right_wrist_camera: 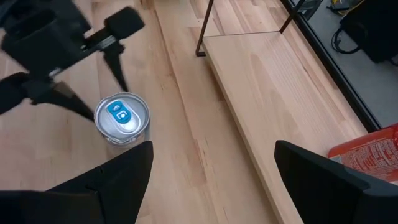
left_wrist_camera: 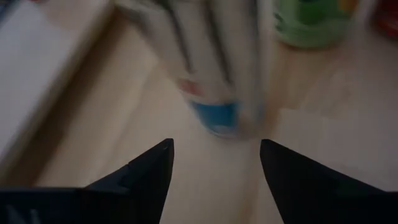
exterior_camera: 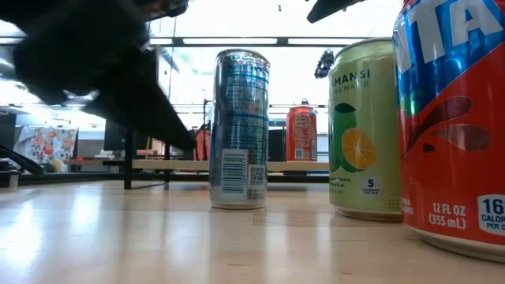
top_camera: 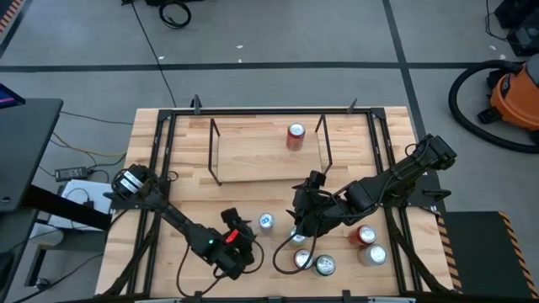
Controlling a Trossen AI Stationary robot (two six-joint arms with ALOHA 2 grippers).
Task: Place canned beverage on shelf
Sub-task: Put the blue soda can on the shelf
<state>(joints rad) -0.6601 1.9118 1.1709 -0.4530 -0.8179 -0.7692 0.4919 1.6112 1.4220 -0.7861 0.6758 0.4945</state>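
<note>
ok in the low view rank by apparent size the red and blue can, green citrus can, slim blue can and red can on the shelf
As they appear; nearness inflates the front ones:
1. red and blue can
2. green citrus can
3. slim blue can
4. red can on the shelf

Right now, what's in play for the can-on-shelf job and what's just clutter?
Job:
shelf, one red can already on it
blue-topped can between both open grippers
left gripper
right gripper

Lying about:
remaining cans at the table's front right
orange vacuum on the floor
</note>
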